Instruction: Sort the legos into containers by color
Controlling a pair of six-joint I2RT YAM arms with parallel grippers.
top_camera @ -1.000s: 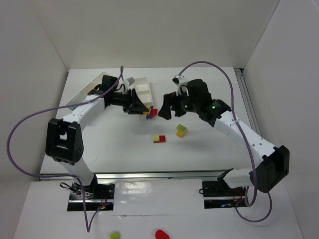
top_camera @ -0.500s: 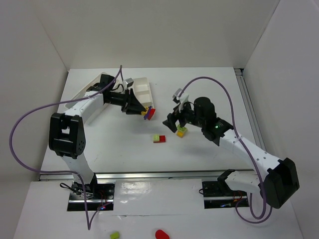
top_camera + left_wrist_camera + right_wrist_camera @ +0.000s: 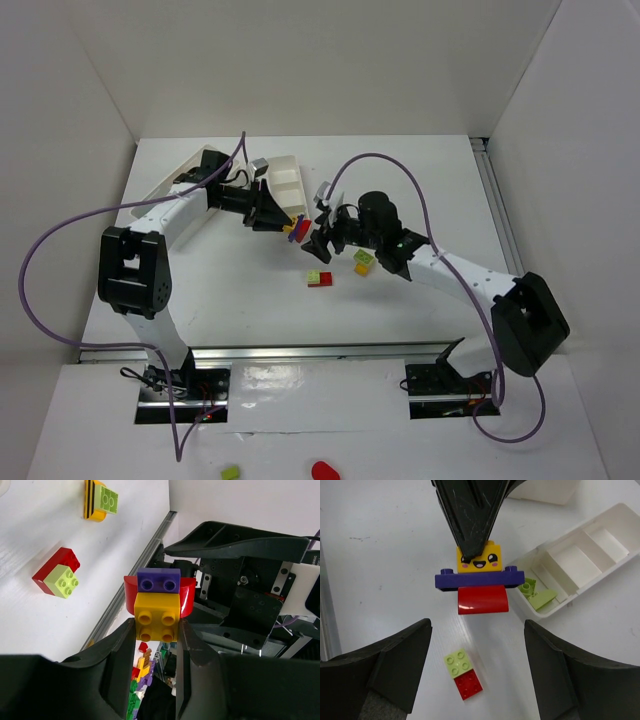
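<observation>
Shows R gripper (image 3: pixel 477 630) swung left off lime/orange brick (image 3: pixel 364 261) since prev frame, jaws spread, facing yellow-purple-red clump (image 3: pixel 159 605) pinched in L gripper (image 3: pixel 156 630) above table (image 3: pixel 420 180). Holds lime piece (image 3: pixel 535 596), poss. two, in narrow tray's (image 3: pixel 600 550) end compartment.

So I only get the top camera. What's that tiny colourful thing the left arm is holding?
Observer: A clump of three plastic bricks: a yellow block with a smiley face, a flat purple plate and a curved red piece.
Operator: Which bit is it pinching?
Observer: The left end effector grips only the yellow block, as the left wrist view shows.
Operator: Is the other arm grabbing it too?
Observer: No. In the right wrist view the right end effector is open, its fingers wide on either side and clear of the clump.
</observation>
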